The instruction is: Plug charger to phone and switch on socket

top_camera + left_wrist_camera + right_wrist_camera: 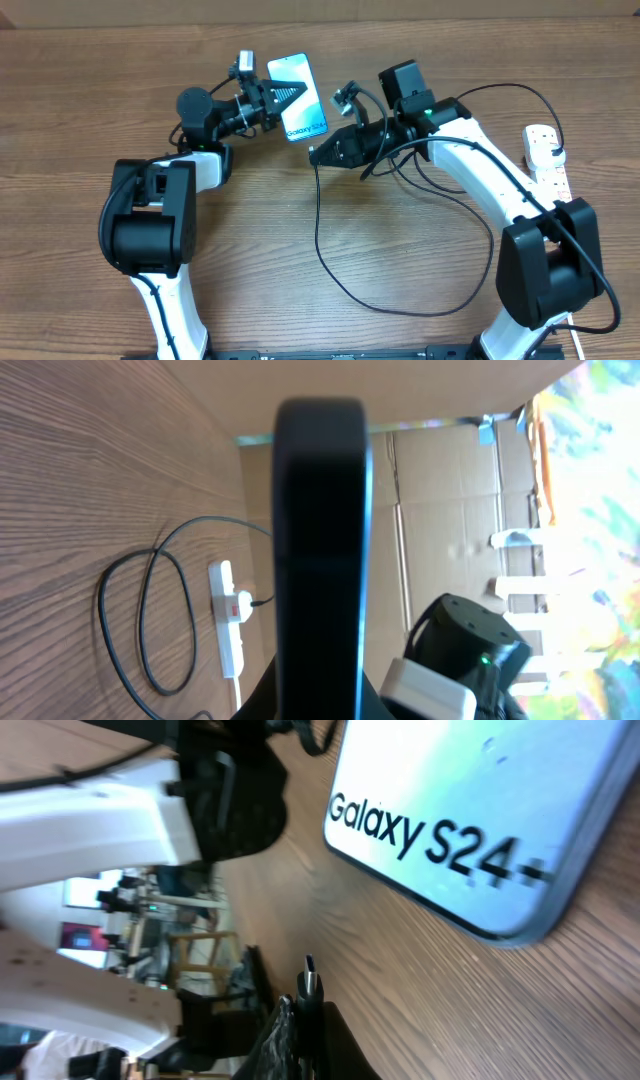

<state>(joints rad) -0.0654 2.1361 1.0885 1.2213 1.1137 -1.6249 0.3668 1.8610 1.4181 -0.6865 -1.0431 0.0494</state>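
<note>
Wood table (400,330), overhead: left gripper (290,97) clamped on phone (305,80), screen up. Right gripper (318,154) closed on charger (330,262), just beside phone; socket (546,152) at right edge.
Left wrist: phone (320,540) edge-on, socket (228,622) beyond.
Right wrist: connector (310,982) pinched, near phone (470,810), apart.

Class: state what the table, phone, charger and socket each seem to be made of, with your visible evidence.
Table: wood or wood-look laminate, matt, with streaky brown grain.
Phone: glassy, glossy face with a soft sheen; the dark rim's material is unclear.
Charger: likely a flexible rubbery black sheath, since it lies in loose curves.
Socket: probably hard white plastic, with a smooth moulded body.
</note>
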